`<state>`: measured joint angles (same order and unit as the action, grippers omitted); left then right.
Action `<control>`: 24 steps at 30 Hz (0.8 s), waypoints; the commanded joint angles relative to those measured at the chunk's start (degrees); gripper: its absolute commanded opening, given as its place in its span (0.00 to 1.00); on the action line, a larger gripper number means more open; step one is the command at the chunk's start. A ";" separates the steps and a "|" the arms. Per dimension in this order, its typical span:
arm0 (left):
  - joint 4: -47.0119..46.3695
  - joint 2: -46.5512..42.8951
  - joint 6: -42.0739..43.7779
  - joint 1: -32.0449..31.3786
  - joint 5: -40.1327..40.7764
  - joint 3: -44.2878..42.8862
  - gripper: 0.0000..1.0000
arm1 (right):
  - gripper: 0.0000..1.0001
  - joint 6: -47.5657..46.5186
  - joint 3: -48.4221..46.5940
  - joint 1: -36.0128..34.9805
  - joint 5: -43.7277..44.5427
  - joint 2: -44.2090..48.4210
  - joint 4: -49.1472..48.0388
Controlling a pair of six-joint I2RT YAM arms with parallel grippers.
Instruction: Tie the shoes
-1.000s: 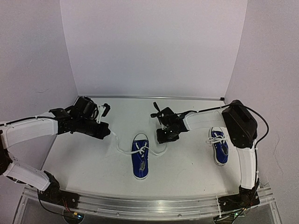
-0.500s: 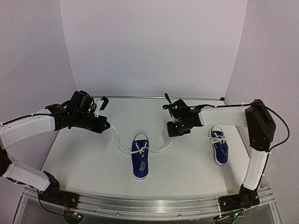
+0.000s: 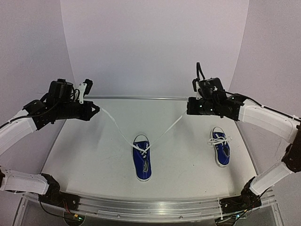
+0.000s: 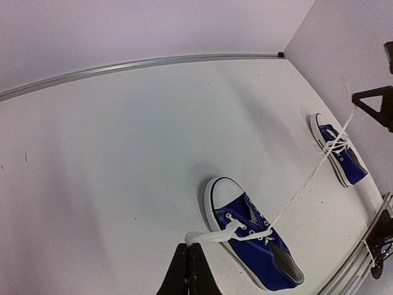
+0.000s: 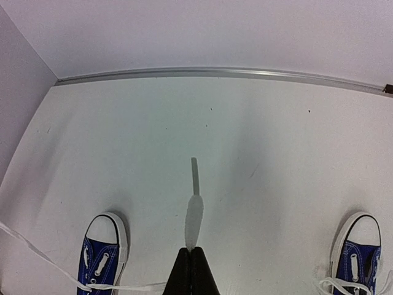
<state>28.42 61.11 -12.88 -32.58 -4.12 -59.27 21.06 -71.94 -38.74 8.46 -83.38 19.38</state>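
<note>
Worktop (image 3: 84, 155), white. Middle shoe (image 3: 142, 162) sits midway between the left and right edges, closer to the near edge, sole down, toe cap toward the far edge. Second shoe (image 3: 220, 147) lies near the right edge, same heading, its laces in a loose tangle on top. From the middle shoe two lace ends rise in a taut V: left lace (image 3: 115, 127) to the left gripper (image 3: 97, 109), right lace (image 3: 170, 128) to the right gripper (image 3: 187, 107). Each gripper is pinched tight on its lace, raised over the far half, well apart.
</note>
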 commanded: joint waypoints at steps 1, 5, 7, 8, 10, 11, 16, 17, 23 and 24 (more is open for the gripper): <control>-2.59 1.21 2.58 0.14 -10.58 -1.94 0.00 | 0.00 0.72 -0.32 0.45 -6.57 -3.87 -3.62; -7.75 1.20 2.80 0.07 -20.88 -1.49 0.00 | 0.00 2.50 -3.60 0.42 -15.30 -8.73 -7.96; -10.17 0.76 2.56 0.05 -23.94 -2.39 0.00 | 0.00 3.41 -4.71 0.42 -18.70 -10.24 -9.73; -10.57 1.09 2.84 -0.01 -25.73 -3.42 0.00 | 0.00 3.66 -5.11 0.42 -19.95 -10.97 -10.70; -11.04 2.53 3.37 -0.85 -29.40 -6.20 0.00 | 0.00 4.13 -5.89 0.42 -21.45 -12.04 -11.77; -11.27 3.68 3.77 -1.42 -30.25 -7.86 0.00 | 0.00 4.16 -6.16 0.42 -21.86 -12.54 -12.04; -8.50 12.56 8.62 -9.16 -30.71 -18.91 0.00 | 0.00 3.52 -9.36 0.53 -21.45 -14.14 -12.20; -7.83 14.66 9.65 -10.58 -30.60 -22.03 0.00 | 0.00 3.18 -10.11 0.64 -20.96 -14.11 -12.17; -10.35 24.78 9.81 -13.38 -34.12 -31.51 0.00 | 0.00 4.54 -10.93 5.05 -21.26 -10.67 -12.25; -11.34 26.43 9.45 -13.56 -34.87 -32.42 0.00 | 0.00 4.73 -10.41 5.73 -21.65 -10.06 -12.26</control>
<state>20.23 82.62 -4.46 -45.63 -35.30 -86.67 24.66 -81.33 -36.28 -12.42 -96.97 8.80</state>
